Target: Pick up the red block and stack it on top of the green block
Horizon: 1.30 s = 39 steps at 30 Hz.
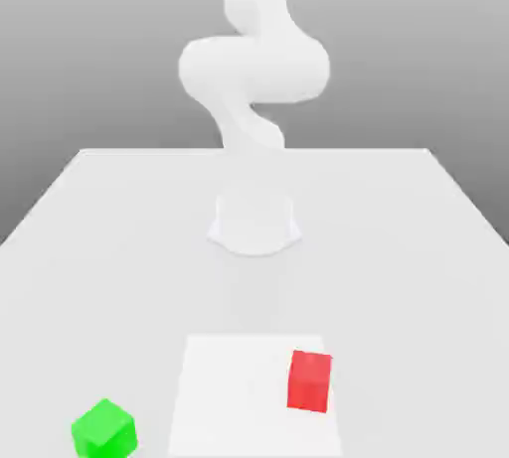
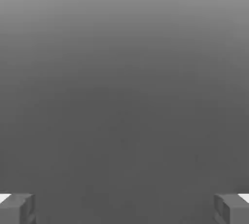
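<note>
Red block [image 1: 309, 381] on a pale square patch [image 1: 239, 386], green block [image 1: 103, 429] well apart toward the exterior view's left.

so the arm's base [image 1: 254, 223] sits mid-table [image 1: 89, 237]. One block [image 1: 309, 381] is on a mat [image 1: 229, 386] around 5 o'clock from it, another block [image 1: 103, 429] off the mat, about 7 o'clock.

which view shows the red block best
The exterior view: the red block sits in full on the white mat, apart from the green block toward that view's left. The hand view gives nothing of it, just grey background past the wide-apart fingertips of the tool.
</note>
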Motion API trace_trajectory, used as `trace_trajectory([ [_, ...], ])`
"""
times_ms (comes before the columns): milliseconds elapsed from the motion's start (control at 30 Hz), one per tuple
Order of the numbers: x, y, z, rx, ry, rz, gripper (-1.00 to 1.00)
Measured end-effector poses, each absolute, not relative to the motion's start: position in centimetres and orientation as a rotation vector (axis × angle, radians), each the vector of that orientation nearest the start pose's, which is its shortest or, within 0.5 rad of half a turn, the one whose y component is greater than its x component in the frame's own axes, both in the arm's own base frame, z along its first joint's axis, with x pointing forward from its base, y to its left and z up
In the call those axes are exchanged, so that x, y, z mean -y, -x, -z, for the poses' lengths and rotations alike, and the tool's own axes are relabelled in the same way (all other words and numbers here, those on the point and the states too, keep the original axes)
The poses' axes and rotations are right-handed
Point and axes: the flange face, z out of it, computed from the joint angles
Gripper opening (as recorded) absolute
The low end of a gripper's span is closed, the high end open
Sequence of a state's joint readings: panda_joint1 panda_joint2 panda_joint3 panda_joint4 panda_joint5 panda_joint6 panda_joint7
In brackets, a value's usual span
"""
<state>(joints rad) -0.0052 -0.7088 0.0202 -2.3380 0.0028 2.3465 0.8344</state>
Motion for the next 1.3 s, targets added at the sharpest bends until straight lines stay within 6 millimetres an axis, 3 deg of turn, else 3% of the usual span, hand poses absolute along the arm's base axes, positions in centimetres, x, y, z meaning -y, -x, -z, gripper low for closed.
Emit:
trace_trajectory([
  [167, -2.5, -43.5, -55.8, -1.182, 2.568, 0.724, 0.0],
  [367, -4.3, -46.0, -42.8, -1.296, 2.654, 0.474, 0.0],
  [500, -5.4, -45.6, -34.2, -1.371, 2.702, 0.301, 0.0],
  [667, -6.8, -42.8, -24.2, -1.455, 2.754, 0.078, 0.0],
  [767, -7.0, -41.6, -19.8, -1.486, 2.763, 0.009, 0.0],
  [900, -7.0, -41.4, -15.2, -1.491, 2.764, 0.0, 0.0],
  [933, -7.0, -41.4, -14.6, -1.491, 2.764, 0.0, -1.0],
  [1133, -7.0, -41.3, -14.3, -1.491, 2.764, 0.002, -1.0],
  [1300, -7.0, -41.5, -18.5, -1.492, 2.764, 0.001, -1.0],
])
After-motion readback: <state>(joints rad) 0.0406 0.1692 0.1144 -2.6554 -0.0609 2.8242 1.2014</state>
